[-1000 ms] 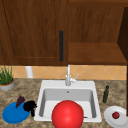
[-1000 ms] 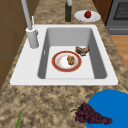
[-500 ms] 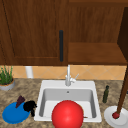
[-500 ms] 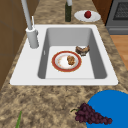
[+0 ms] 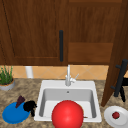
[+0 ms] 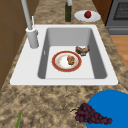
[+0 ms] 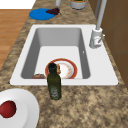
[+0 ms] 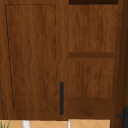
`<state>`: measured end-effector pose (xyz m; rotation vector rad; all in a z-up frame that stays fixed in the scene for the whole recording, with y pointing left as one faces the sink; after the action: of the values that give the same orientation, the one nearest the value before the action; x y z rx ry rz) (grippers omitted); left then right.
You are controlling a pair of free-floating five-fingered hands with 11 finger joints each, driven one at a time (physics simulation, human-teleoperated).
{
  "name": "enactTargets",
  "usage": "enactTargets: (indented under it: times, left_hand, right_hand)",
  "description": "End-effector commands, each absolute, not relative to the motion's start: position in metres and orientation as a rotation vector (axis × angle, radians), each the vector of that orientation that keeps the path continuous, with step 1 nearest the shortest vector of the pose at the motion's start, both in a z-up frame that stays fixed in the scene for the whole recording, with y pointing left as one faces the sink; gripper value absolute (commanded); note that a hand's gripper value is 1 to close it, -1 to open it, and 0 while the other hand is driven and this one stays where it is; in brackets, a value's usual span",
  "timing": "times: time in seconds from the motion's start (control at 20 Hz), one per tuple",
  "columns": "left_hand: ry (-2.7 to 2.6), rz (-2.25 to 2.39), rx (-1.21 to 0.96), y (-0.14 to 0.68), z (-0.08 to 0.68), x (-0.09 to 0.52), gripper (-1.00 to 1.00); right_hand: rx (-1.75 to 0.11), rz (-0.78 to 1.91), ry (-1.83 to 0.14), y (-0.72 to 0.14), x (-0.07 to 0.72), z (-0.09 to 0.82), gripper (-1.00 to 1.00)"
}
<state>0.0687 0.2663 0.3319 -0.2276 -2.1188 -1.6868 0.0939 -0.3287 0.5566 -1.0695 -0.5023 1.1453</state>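
My left hand [image 5: 30,106] shows as a matte black lump at the lower left of the front view. It hovers at the right edge of the flat, glossy blue plate [image 5: 11,115], and I cannot tell whether its fingers are curled or slack. The knobbly dark purple grapes [image 6: 91,116] lie on that plate's rim, at the bottom of the left side view. The bunch's long axis runs across the frame, with the stem pointing left. My right hand [image 5: 123,88] sits at the right edge, just behind the open wooden door's straight black handle [image 5: 120,77]; its grip is unreadable. Between the two hands lies the smooth white sink [image 5: 47,86], set in speckled stone counter [image 6: 50,105].
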Motion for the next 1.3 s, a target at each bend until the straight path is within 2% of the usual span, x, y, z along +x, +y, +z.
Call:
enactTargets:
  times: [0.0, 1.25]
  left_hand:
    - [-2.119, -1.687, -0.228, 0.266, 0.332, 0.069, 0.0]
    - [-2.119, -1.687, -0.228, 0.266, 0.332, 0.069, 0.0]
  right_hand:
    - [-1.067, 1.147, -0.5, -0.298, 0.112, 0.556, -1.0]
    - [-1.265, 0.917, -0.174, -0.182, 0.226, 0.542, -1.0]
